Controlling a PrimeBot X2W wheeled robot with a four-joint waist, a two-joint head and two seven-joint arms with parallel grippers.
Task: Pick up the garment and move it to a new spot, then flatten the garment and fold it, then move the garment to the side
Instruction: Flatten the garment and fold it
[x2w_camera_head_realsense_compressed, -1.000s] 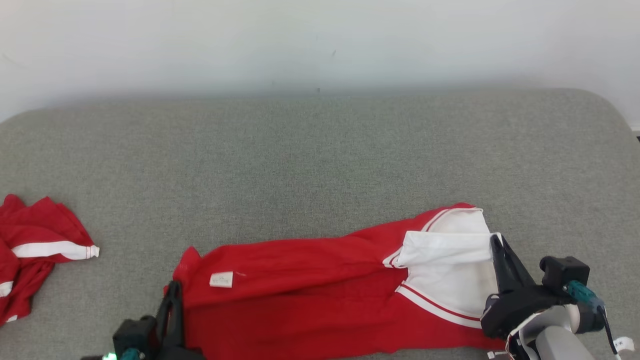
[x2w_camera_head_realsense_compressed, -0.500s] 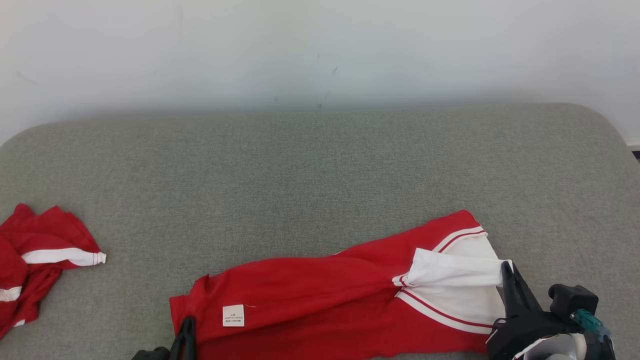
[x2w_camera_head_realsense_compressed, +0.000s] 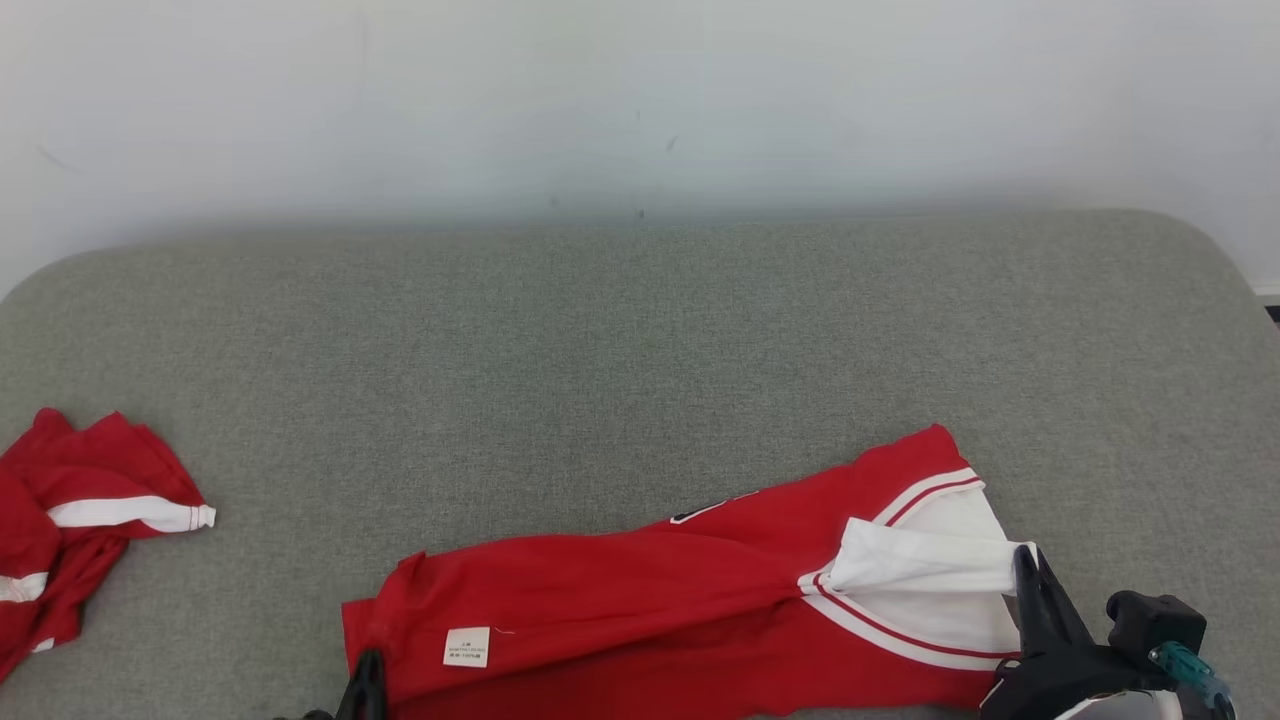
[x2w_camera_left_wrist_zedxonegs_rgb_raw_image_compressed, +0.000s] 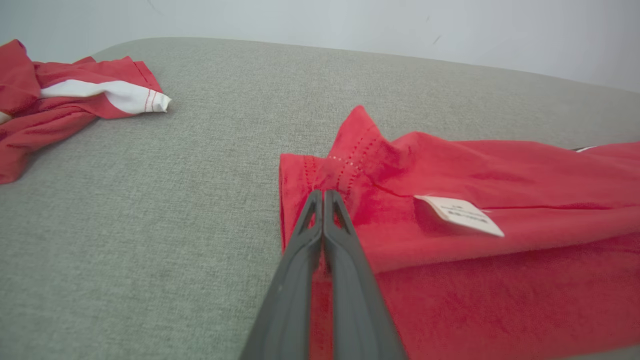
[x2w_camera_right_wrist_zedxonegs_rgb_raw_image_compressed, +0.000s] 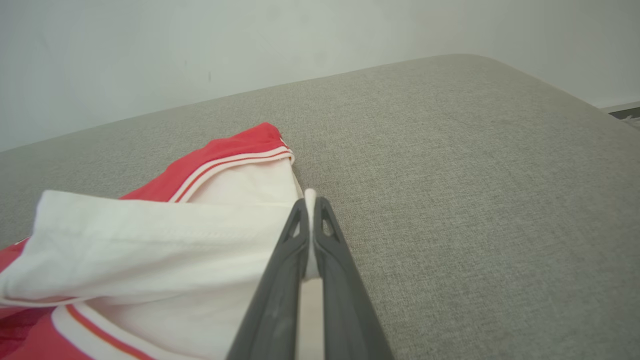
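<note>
Nearest me are my two end effectors, both clamped on the one garment I am working on. My left end effector has its fingers pressed together on the red hem at the garment's left corner. My right end effector is pinched shut on the edge of the white flap at the garment's right end. The garment lies stretched between them along the near edge of the grey fabric-covered counter, red for most of its length and white with red stripes at the right. One white label shows on it near my left end effector. Farther off, at the counter's left edge and well apart, lies a second garment, crumpled, red with a white band. So there are two garments, and one pale wall behind the counter

Against a second ago, the head camera has tipped, so the whole picture sits a little lower. Beyond that shift, both end effectors and the cloth they hold have drawn nearer to me. A small dark marking now shows on the garment's far edge
</note>
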